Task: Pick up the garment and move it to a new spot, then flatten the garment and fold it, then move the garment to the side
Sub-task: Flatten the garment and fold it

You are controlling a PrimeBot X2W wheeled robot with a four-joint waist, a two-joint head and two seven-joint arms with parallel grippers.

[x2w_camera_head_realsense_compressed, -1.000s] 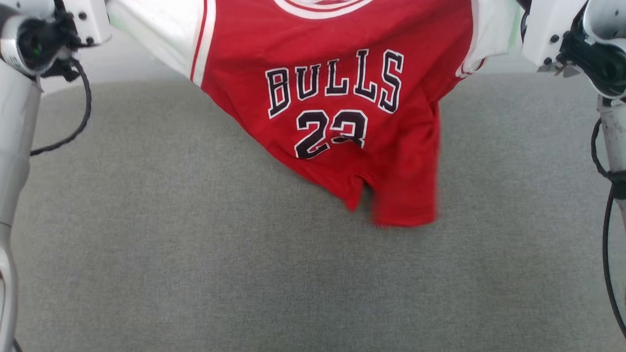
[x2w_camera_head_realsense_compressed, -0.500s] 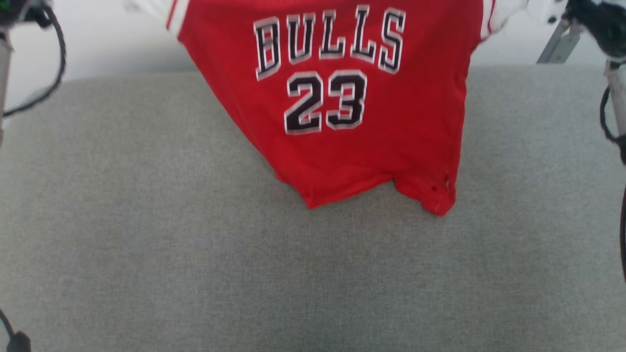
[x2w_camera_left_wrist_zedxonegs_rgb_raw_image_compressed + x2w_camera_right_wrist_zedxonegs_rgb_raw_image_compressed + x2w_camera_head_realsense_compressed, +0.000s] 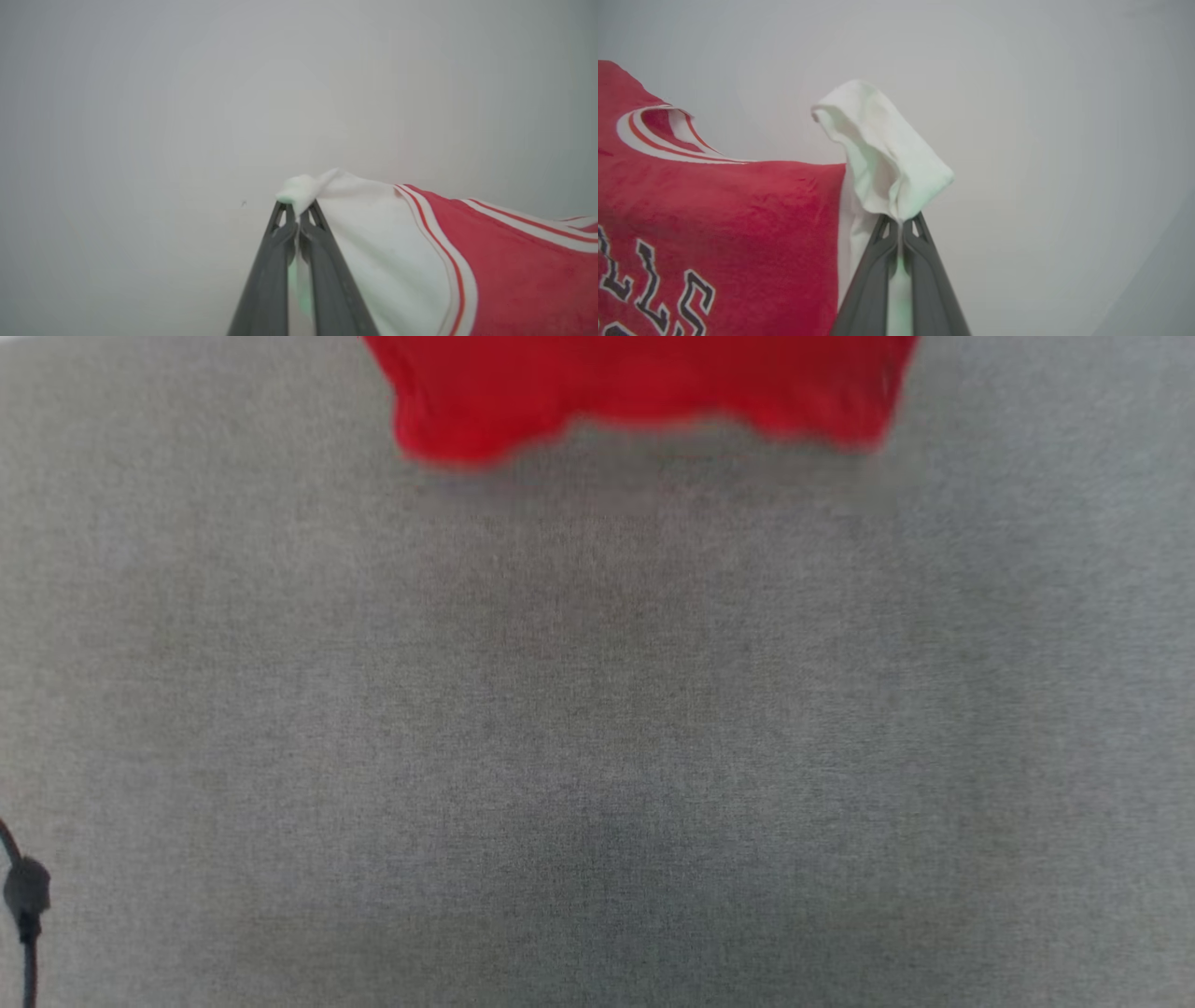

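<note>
Red hem of the garment (image 3: 644, 392) hangs blurred at the far edge of the head view, above the grey fabric surface (image 3: 597, 709).

In the left wrist view, your left end effector (image 3: 295, 212) is pinched tight on a white sleeve end (image 3: 306, 186).

In the right wrist view, your right end effector (image 3: 901, 223) is clamped the same way on the other sleeve end (image 3: 882, 149), with the lettering (image 3: 654, 280) to its left.

Hold both arms level and well apart so the cloth hangs taut. Then lower it slowly, hem first, and drag it gently towards you so it lands flat.
</note>
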